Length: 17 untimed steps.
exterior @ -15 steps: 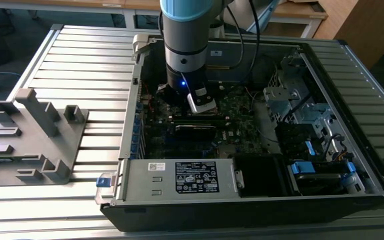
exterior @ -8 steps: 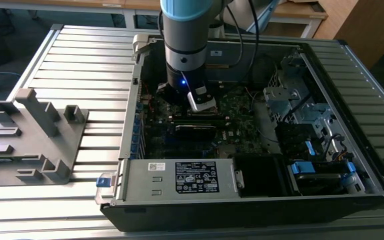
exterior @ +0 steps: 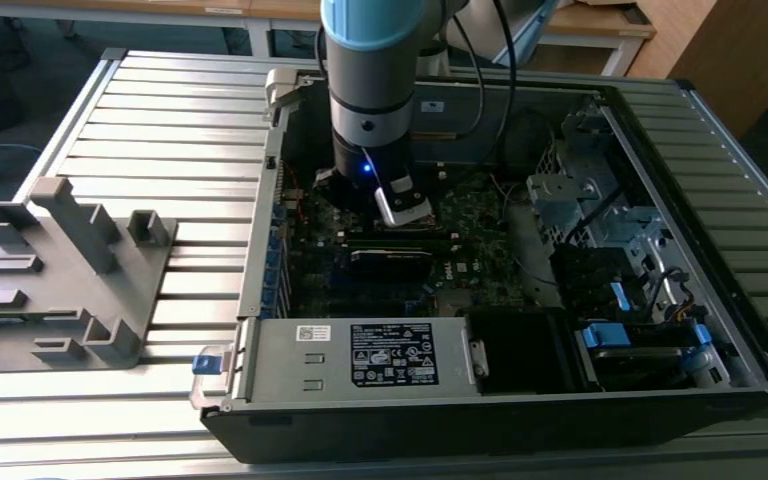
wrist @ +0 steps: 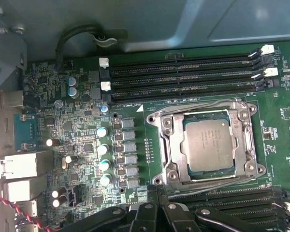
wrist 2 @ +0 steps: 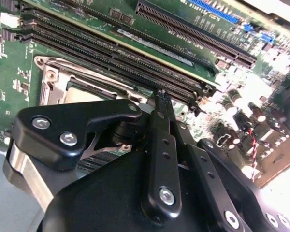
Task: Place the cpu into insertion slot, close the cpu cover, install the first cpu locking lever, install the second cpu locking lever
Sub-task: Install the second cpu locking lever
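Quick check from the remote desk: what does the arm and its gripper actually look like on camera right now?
In the exterior view the arm is a thick round column, dark grey with a light blue band at its top, a blue light low on the wrist and a silver block beneath. Black cables hang beside it. In the second wrist view the gripper is matte black, built of flat linkage bars joined by silver screws.

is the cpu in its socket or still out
In. In the first wrist view the cpu lies flat inside the insertion slot, and the cpu cover frames it, its silver top showing through the cut-out.
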Each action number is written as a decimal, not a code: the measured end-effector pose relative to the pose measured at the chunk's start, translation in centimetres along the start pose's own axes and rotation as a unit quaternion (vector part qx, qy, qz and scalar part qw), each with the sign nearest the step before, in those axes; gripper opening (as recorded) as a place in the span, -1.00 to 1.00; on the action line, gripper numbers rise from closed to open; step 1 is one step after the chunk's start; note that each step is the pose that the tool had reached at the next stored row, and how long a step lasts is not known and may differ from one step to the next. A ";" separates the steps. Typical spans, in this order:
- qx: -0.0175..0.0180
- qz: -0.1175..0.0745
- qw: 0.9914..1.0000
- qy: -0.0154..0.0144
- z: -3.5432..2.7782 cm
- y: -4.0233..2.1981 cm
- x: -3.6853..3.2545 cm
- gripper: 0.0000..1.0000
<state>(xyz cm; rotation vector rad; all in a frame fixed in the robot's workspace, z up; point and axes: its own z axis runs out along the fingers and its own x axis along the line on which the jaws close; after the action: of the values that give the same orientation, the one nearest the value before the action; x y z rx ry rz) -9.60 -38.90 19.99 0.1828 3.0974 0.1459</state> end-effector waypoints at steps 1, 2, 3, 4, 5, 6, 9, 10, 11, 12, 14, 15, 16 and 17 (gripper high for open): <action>-0.001 0.000 1.000 0.000 0.02 0.00 0.00 -0.80; -0.002 0.000 1.000 0.000 0.02 0.00 0.00 -0.80; -0.003 0.000 1.000 0.000 0.02 0.00 0.00 -0.80; -0.004 0.000 1.000 0.000 0.03 0.00 0.00 -0.80; -0.005 0.000 1.000 0.001 0.04 0.00 0.00 -0.80; -0.007 0.000 1.000 0.001 0.04 0.00 0.00 -0.80; -0.016 0.001 1.000 0.002 0.06 0.01 0.00 -0.80; -0.017 0.001 1.000 0.002 0.07 0.01 0.01 -0.80; -0.019 0.001 1.000 0.002 0.10 0.00 0.00 -0.80; -0.022 0.001 1.000 0.003 0.14 0.00 0.00 -0.80; -0.029 0.001 1.000 0.003 0.26 0.01 0.00 -0.80; -0.031 0.001 1.000 0.003 0.29 0.00 0.01 -0.80; -0.032 0.001 0.999 0.004 0.30 -0.01 0.01 -0.80; -0.033 0.001 0.999 0.004 0.29 -0.01 0.01 -0.80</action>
<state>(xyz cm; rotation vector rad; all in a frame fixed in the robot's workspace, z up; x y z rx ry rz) -9.60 -38.88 19.70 0.1849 3.0948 0.2479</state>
